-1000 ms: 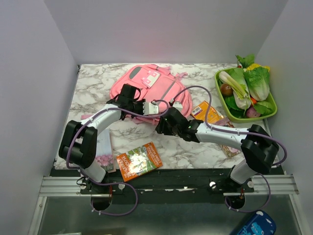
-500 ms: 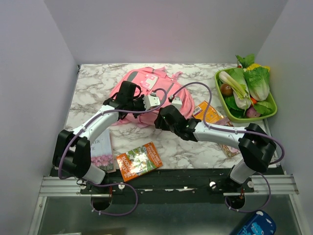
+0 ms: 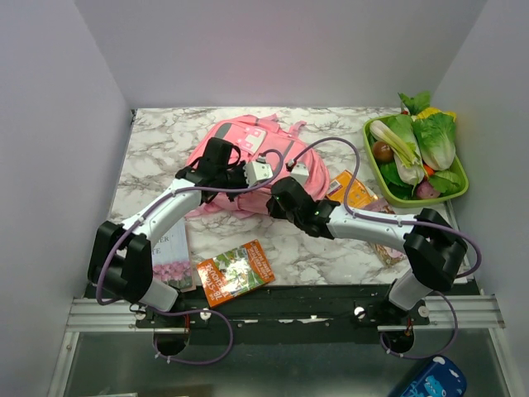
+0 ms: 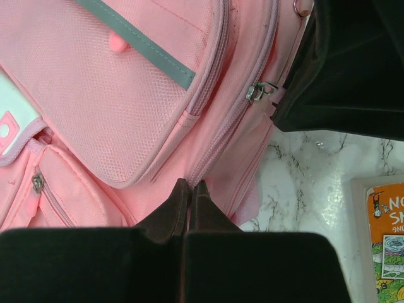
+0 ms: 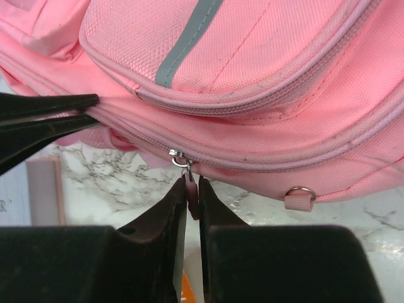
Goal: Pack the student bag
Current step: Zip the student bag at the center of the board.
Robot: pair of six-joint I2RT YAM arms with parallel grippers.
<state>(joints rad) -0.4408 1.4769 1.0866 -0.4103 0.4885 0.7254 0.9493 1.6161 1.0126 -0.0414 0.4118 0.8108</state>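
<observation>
A white marble-patterned tabletop with grey veins (image 3: pixel 157 136) is filling the middle of the overhead view. Plain pale lilac-grey walls are enclosing it: back (image 3: pixel 281 50), left (image 3: pixel 50 165), right (image 3: pixel 496 107). A silver aluminium rail (image 3: pixel 99 314) is running along its near edge. Soft, even light is falling throughout.

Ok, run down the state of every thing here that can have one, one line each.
Large pink fabric backpack: lying on the marble table, visible zips closed.
Pink zip pull: hanging from its slider, pinched.
Left jaws: shut, pinching the backpack's edge.
Right jaws: shut on the zip pull.
Orange picture book: closed, lying flat.
Green plastic tray: full of vegetables.
</observation>
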